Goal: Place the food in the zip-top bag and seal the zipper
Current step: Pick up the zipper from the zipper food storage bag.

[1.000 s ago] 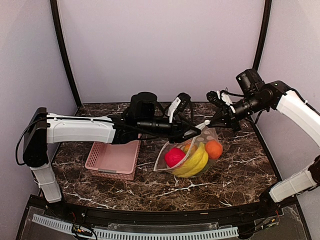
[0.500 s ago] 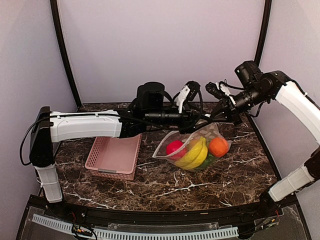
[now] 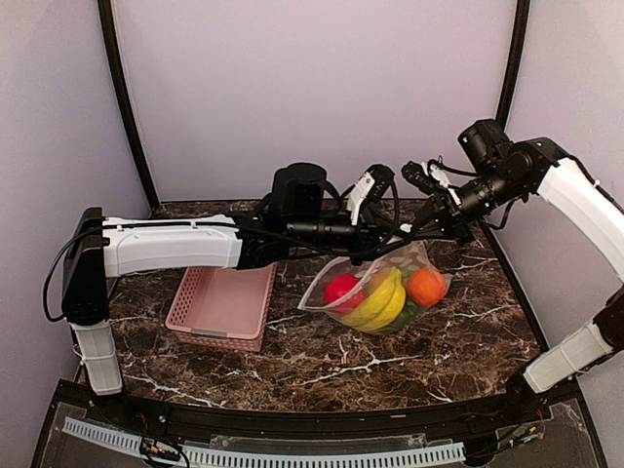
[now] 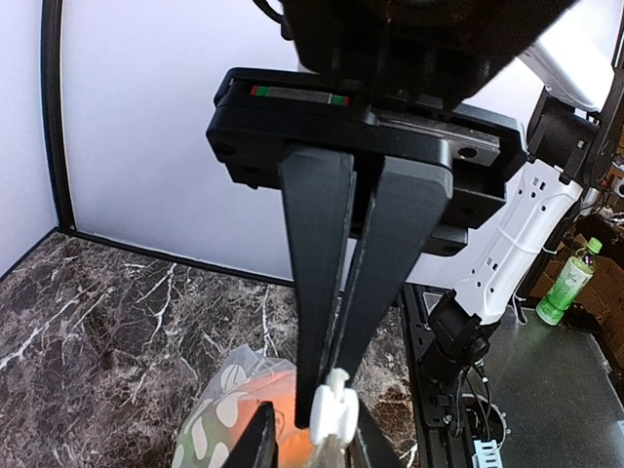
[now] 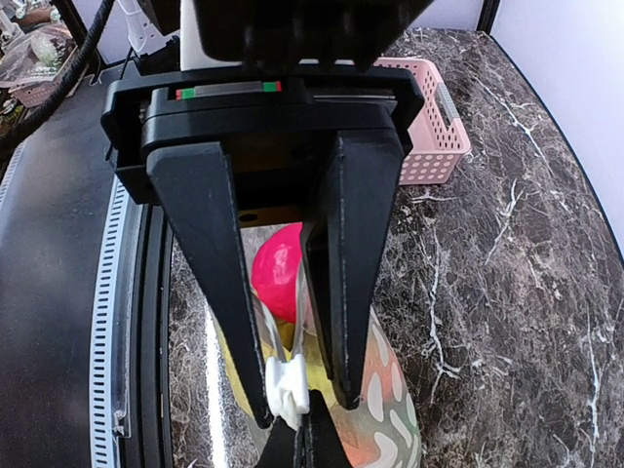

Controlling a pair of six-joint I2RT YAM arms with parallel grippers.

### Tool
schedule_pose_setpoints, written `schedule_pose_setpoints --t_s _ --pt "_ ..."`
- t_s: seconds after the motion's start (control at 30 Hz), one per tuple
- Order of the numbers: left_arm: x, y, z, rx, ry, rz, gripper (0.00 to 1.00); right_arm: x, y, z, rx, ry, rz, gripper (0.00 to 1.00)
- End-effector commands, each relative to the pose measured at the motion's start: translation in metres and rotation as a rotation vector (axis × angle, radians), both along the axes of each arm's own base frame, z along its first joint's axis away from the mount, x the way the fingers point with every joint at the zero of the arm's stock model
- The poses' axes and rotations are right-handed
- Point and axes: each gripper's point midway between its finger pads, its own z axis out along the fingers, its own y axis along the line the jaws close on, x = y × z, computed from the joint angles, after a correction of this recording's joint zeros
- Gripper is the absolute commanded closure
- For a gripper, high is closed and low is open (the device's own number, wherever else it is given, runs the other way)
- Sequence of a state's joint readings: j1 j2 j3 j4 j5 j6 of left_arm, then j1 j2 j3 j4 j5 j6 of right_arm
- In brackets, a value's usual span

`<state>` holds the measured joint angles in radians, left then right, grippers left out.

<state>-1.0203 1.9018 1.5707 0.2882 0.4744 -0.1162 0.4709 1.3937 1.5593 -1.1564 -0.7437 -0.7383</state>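
The polka-dot zip-top bag [image 3: 414,259] hangs between my two grippers, its bottom on the table. Inside it are a magenta-red piece [image 3: 340,289], a yellow banana [image 3: 380,302], an orange [image 3: 426,287] and a green piece [image 3: 407,314]. My left gripper [image 3: 396,238] is shut on the bag's zipper edge, with the white slider [image 4: 338,409] just past its fingertips [image 4: 333,395]. My right gripper [image 5: 299,409] is open and straddles the same edge, the slider [image 5: 290,385] lying against one finger. The magenta-red piece [image 5: 278,268] shows below through the bag [image 5: 390,419].
The pink slotted basket [image 3: 219,310] sits on the marble table [image 3: 322,361] left of the bag, under my left arm. It also shows in the right wrist view [image 5: 434,136]. The enclosure's walls stand close behind and on both sides.
Over the last second both grippers rose and the left one moved right, lifting the bag's top edge so the bag hangs taller. In the last half second there is only a slight shift.
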Motion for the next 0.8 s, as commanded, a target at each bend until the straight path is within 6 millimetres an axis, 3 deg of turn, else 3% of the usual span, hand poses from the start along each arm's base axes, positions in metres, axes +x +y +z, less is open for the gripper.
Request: schedule_pose_setpoints --t_s 0.0,0.53,0.77 --pt "-0.0021 0.0013 0.0143 -0.025 -0.006 -0.007 0.74 -0.0031 0.0017 0.0077 0.031 -0.002 0.009 1.0" --pt "0.0004 0.0075 0.0214 -0.068 0.007 -0.003 0.72 -0.0033 0.0022 0.0028 0.03 0.009 0.011 1.0" --pt "-0.0003 0.0104 0.0191 -0.057 0.009 -0.003 0.82 -0.0038 0.0025 0.0032 0.033 0.014 0.011 1.0"
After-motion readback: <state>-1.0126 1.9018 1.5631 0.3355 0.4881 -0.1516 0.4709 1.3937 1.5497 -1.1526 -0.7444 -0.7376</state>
